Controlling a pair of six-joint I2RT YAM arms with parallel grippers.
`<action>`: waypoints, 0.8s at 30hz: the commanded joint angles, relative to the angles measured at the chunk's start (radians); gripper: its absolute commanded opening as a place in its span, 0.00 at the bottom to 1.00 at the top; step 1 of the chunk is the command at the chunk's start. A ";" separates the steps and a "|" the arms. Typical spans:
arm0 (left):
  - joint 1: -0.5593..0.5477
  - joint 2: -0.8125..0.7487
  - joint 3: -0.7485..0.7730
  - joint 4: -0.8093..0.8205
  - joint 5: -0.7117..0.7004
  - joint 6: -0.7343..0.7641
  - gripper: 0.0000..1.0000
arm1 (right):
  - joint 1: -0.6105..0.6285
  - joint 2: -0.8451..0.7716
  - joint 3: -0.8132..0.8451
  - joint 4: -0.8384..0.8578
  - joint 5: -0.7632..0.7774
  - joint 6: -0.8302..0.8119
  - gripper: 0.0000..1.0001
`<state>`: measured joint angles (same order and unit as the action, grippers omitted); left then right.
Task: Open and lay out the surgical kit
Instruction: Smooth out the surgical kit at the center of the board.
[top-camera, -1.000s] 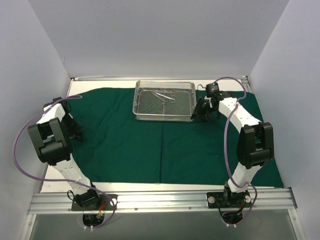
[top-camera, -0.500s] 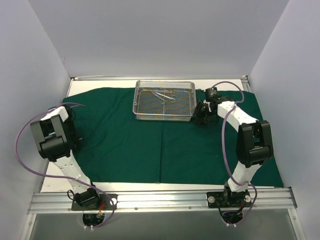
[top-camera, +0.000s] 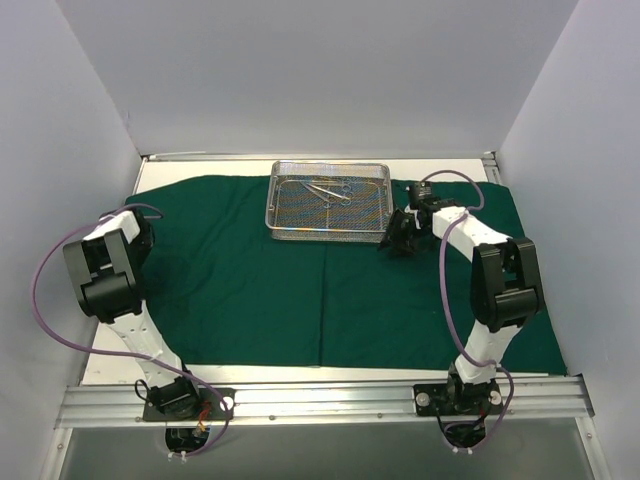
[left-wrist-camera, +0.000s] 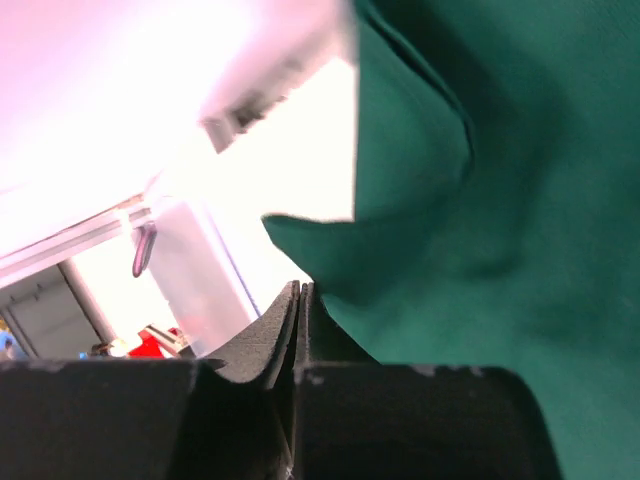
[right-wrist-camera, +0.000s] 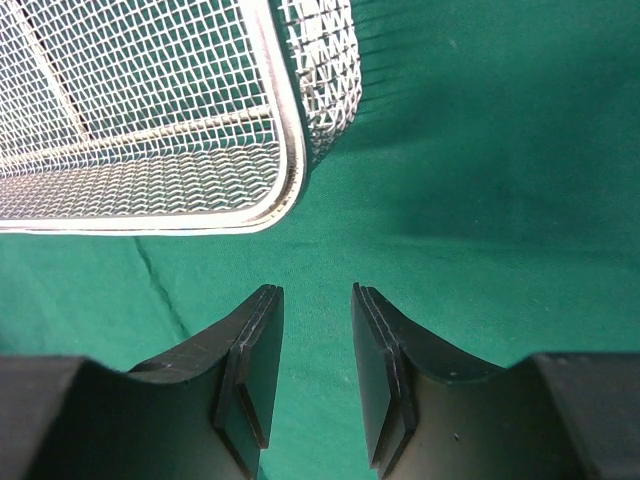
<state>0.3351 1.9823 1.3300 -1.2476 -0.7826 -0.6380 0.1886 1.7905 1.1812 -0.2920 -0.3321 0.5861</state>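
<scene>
On green cloth, mesh tray with instruments, right jaws parted nearby

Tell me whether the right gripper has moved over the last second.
Yes. The right gripper slid left and nearer, closing on the wire-mesh tray's near right corner.

I see my left arm and my right arm. Both have white tubes and big black joints. A thin purple cable loops along each one. The fingers are black, smooth and shaped like wedges.
</scene>
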 joint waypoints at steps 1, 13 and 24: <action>-0.019 -0.058 0.060 -0.234 -0.228 -0.221 0.02 | -0.014 -0.013 0.008 0.001 -0.025 -0.019 0.34; -0.287 -0.117 0.069 0.084 0.064 0.220 0.02 | -0.072 -0.031 -0.029 0.016 -0.056 -0.051 0.34; -0.266 -0.010 0.014 0.327 0.213 0.487 0.02 | -0.175 -0.014 -0.022 0.016 -0.105 -0.095 0.33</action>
<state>0.0570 1.9671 1.3590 -1.0401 -0.6579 -0.2810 0.0414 1.7905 1.1538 -0.2657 -0.4068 0.5201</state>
